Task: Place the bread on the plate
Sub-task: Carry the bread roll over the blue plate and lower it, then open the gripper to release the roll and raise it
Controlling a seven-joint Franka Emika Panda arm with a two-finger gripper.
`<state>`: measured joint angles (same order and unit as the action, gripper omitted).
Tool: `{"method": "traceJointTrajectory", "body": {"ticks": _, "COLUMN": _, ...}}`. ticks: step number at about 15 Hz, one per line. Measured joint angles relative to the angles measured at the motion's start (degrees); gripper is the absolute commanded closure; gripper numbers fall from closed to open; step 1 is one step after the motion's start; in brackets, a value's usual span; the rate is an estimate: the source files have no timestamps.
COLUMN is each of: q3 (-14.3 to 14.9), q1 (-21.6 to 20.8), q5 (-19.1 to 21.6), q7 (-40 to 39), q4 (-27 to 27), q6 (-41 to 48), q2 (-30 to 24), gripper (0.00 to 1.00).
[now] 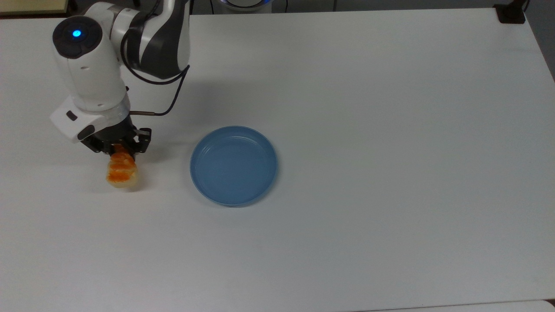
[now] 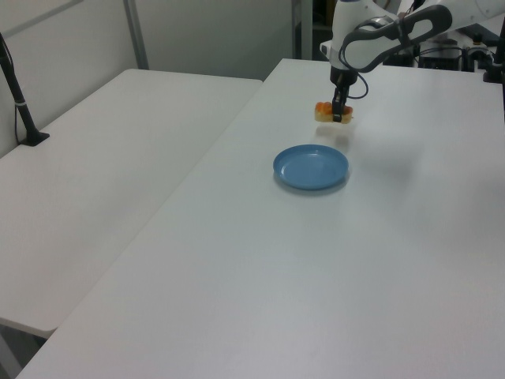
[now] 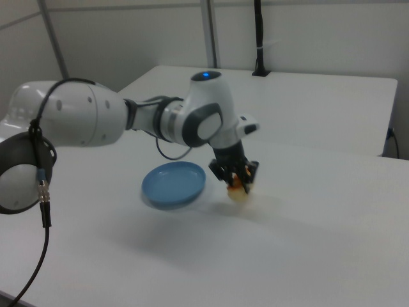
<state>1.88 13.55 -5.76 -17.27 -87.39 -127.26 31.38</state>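
Bread (image 1: pixel 122 172): one small oblong loaf, glossy orange-brown segmented top, pale sides. Location relative to the plate (image 1: pixel 233 165): well apart from it, toward the top view's left; in the left view, beyond the plate and above the worktop (image 1: pixel 368 130). Condition: raised clear of the worktop, judged from the soft shadow lying beneath it in the left view and the gap under it in the right view. The middle sits under the gripper (image 1: pixel 118 148); one end projects free, away from the arm in the top view.

Plate: round, light blue, shallow raised rim, nothing in it. Flat on the worktop.

Gripper: over about the middle of the bread. Jaws closed onto the loaf across its narrow width, holding it off the surface; spread no wider than the loaf itself. They touch nothing else. How deep the bite goes cannot be told.

Task status: pick-up complete, by the look of it. Lift under way or just finished. Outstanding: carry the bread across the bare stretch of worktop to a point over the plate, lower it inside the rim, release. None of that is yet done; bread and plate are not in contact.

Note: grip is near the middle, not at one end.
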Motion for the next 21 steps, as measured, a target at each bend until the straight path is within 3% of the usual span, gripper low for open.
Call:
{"method": "traceJointTrajectory", "body": {"ticks": 8, "q3": -4.99, "q1": -9.18, "q5": -0.04, "q7": 13.23, "q4": -1.06, "q6": 6.19, "q2": -5.06, "gripper": 0.62}}
{"method": "traceJointTrajectory", "body": {"ticks": 12, "q3": -5.22, "q1": -14.11, "q5": -1.37, "q7": 17.33, "q4": -4.47, "q6": 6.19, "q2": -4.94, "gripper": 0.62}}
{"method": "traceJointTrajectory", "body": {"ticks": 21, "q3": -5.2, "q1": -14.92, "q5": -3.64, "q7": 17.96, "q4": -5.99, "q6": 2.46, "q2": -2.85, "gripper": 0.58}}
